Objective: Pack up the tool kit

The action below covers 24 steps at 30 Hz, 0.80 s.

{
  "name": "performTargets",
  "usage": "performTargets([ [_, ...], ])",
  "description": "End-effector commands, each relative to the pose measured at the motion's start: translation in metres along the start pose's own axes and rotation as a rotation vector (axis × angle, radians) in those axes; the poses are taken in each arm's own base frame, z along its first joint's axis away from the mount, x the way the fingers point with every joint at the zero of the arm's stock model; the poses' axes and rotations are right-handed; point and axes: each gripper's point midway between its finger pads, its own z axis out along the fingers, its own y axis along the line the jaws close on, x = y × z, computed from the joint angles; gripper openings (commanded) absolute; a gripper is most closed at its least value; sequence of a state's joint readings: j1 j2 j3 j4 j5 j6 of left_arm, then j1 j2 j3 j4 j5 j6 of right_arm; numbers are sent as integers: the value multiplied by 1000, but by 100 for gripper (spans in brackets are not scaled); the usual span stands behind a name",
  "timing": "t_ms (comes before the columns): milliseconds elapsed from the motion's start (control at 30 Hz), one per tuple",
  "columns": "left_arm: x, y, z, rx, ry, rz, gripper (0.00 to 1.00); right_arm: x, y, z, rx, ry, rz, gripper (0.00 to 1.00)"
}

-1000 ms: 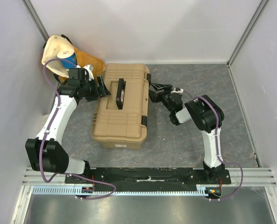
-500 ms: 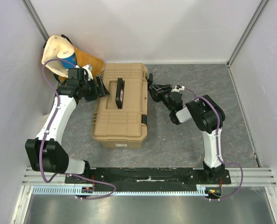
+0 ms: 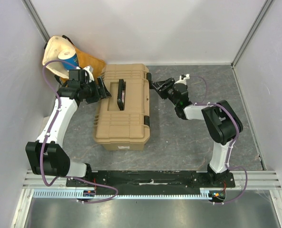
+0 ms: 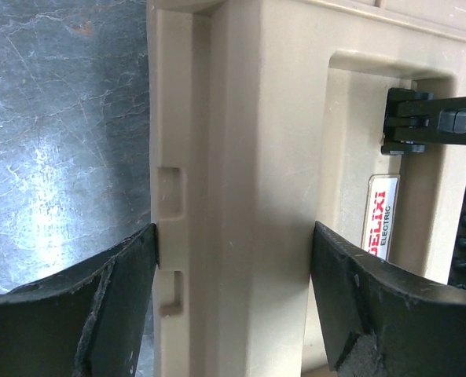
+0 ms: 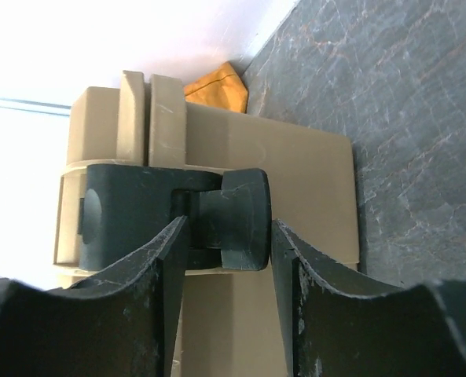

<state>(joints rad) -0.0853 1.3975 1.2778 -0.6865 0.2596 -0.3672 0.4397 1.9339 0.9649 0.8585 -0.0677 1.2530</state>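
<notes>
Left end effector (image 4: 233,236): wide open and holding the toolbox. Its jaws stand on both sides of the left rim of the toolbox (image 3: 124,118), and the outer finger is just beside the side wall.
Right end effector (image 5: 226,228): narrowed to the width of the black latch (image 5: 138,212). Both fingers seem to touch it, but they are opening.
Toolbox position: on the counter (image 3: 179,142), between my two end effectors, lid down. The handle (image 3: 122,95) stands up, just past the left inner finger.
Handling: I judge it is hard plastic, stiff and bulky, probably heavy for one arm. The smooth walls could slip.
Where to hold: latch, rim or handle, not the flat walls.
Tools: I see none.
</notes>
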Motion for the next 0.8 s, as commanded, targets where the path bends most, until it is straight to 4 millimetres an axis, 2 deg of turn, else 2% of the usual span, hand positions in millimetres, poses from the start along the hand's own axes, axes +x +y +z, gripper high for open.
performTargets([
  [0,3,-19,14,100,7,11,79,49,136,-26,-357,207,-211,54],
  [200,7,-19,16,113,15,9,79,55,150,-27,-413,228,-225,54],
  [367,7,-19,18,115,19,15,79,61,143,-20,-362,250,-277,55],
  [467,8,-19,18,121,24,17,79,65,128,-15,-283,271,-303,62],
  [600,9,-19,21,124,34,23,79,72,96,-10,-132,315,-334,75],
  [767,10,-18,23,123,37,25,79,75,60,-8,27,362,-373,77],
])
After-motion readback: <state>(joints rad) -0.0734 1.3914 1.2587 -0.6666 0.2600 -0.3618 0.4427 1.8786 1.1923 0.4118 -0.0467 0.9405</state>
